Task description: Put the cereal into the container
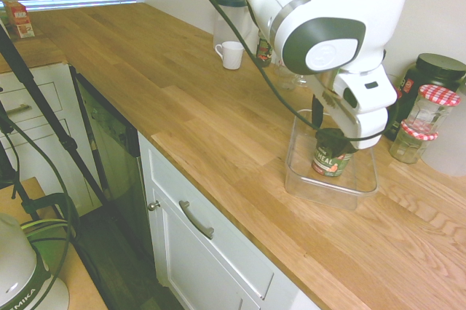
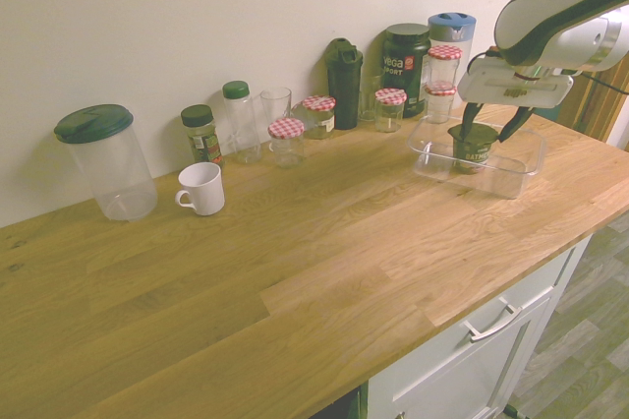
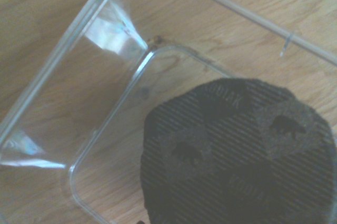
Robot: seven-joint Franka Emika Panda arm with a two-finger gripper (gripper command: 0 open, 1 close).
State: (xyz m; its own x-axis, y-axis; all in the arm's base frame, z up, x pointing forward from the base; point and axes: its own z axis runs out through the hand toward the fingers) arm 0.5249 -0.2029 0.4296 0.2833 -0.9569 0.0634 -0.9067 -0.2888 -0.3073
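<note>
Counter: I see a long wooden worktop [image 2: 295,271] running over white cabinets
Arm: my white arm [image 1: 320,19] reaches down over the container at one end of the worktop
Container: the clear rectangular tub [image 1: 300,151] sits flat on the wood, just in front of the jars by the wall; one rounded corner [image 3: 110,40] fills my wrist view
Gripper: the gripper [image 2: 490,125] hangs inside the container's outline, its dark fingers [image 2: 466,120] down either side of the cereal's top; I cannot tell whether they press on it or stand just clear
Cereal: the small dark cup [image 1: 332,153] stands upright inside the container, red-orange band at the bottom; its black patterned lid [image 3: 237,155] shows close under my wrist camera
Row by the wall: red-checked jars [image 2: 390,108], a black shaker [image 2: 344,70], a white mug [image 2: 202,188]
</note>
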